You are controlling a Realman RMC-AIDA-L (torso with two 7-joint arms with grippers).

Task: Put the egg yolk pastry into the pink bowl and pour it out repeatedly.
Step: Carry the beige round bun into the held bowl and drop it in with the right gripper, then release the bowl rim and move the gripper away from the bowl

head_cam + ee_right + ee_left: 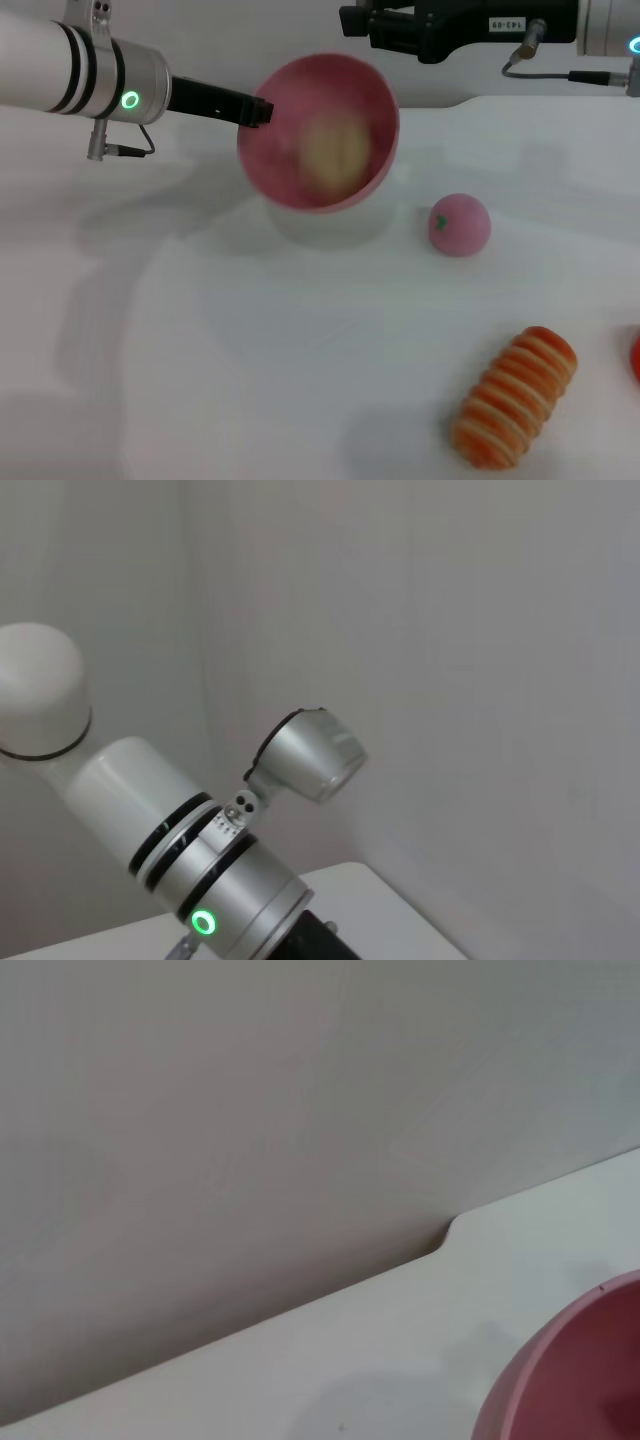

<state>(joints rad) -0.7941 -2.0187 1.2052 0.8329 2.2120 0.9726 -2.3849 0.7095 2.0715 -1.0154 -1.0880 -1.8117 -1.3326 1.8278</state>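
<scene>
On your white table (250,380), the left gripper (258,110) clamps the tilted pink bowl (275,160) by its rim, egg yolk pastry (335,155) inside; right gripper (350,20) above it, jaws unreadable

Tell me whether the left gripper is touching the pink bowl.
Touching. In the head view the left gripper clamps the rim of the tilted, lifted pink bowl.
</scene>
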